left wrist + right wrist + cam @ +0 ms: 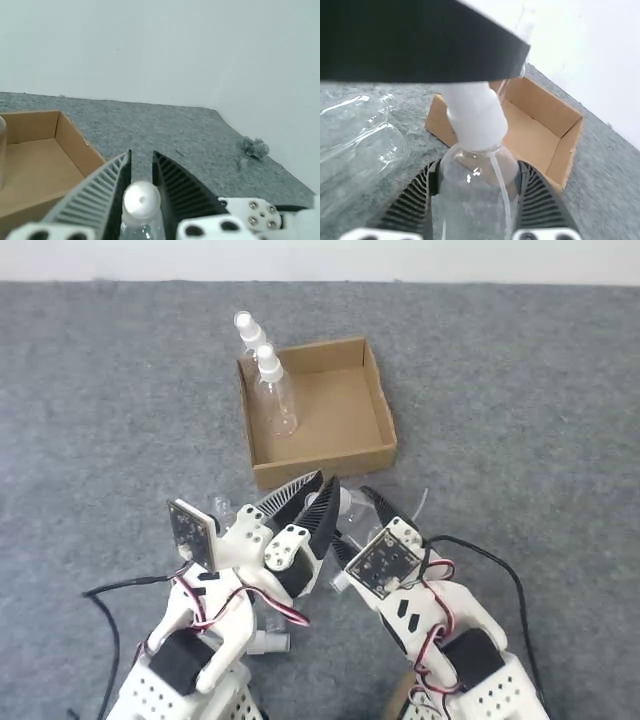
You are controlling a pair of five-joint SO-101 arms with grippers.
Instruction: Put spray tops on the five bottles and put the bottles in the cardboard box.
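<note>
One bottle (470,200) clamped: left pincer (141,156), right pincer (478,182).

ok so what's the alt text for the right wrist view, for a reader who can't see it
The right gripper clamps a clear bottle wearing a white spray top, under a broad black shape. Behind it the open cardboard box sits on grey carpet, with loose bottles lying nearby.

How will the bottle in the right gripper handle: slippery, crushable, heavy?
Probably light: the bottle is clear and looks empty. Its smooth round sides may slip or twist in the right gripper while the left gripper clamps the spray top. It seems to be thin plastic, so it likely dents if squeezed hard.
</note>
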